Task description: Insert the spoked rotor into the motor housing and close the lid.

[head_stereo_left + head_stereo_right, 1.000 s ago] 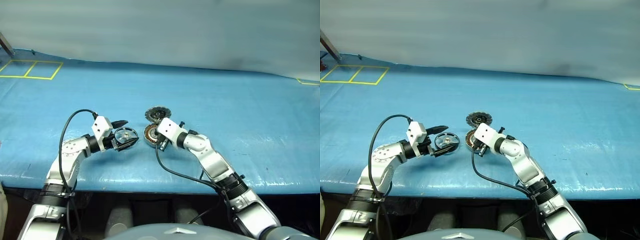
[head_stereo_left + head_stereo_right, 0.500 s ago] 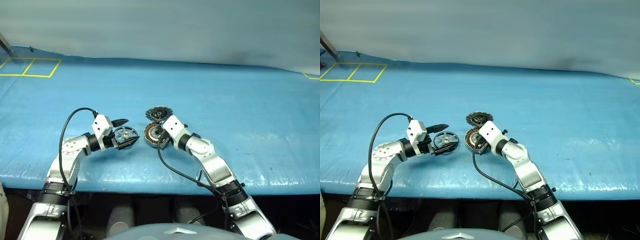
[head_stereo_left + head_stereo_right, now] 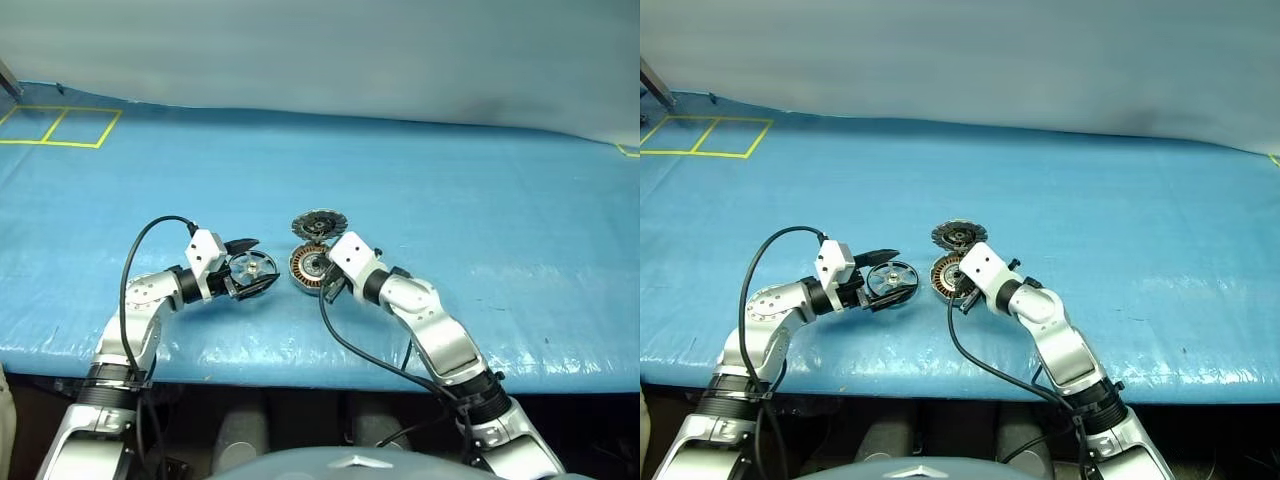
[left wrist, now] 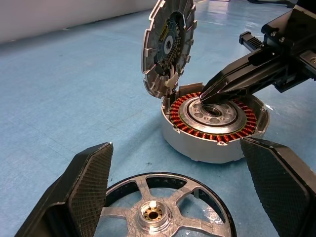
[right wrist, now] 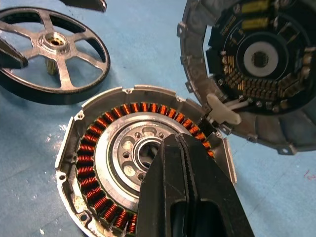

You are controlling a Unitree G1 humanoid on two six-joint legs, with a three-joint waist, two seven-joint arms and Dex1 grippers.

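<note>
Head views: on the blue mat [image 3: 480, 200], the left gripper [image 3: 248, 266] stands wide around the rotor [image 3: 252, 266], while at its 3 o'clock the housing [image 3: 306, 266] has the lid [image 3: 316, 224] at its 12 o'clock and the right gripper [image 3: 956, 296] at its near edge. Left wrist view: wide fingers [image 4: 84, 182] flank the rotor [image 4: 165, 212]; beyond, the lid [image 4: 169, 47] stands tilted open on the housing [image 4: 215, 126]. Right wrist view: the pinched-together right gripper [image 5: 177, 143], holding nothing, has its tips over the housing's [image 5: 118, 163] silver hub
</note>
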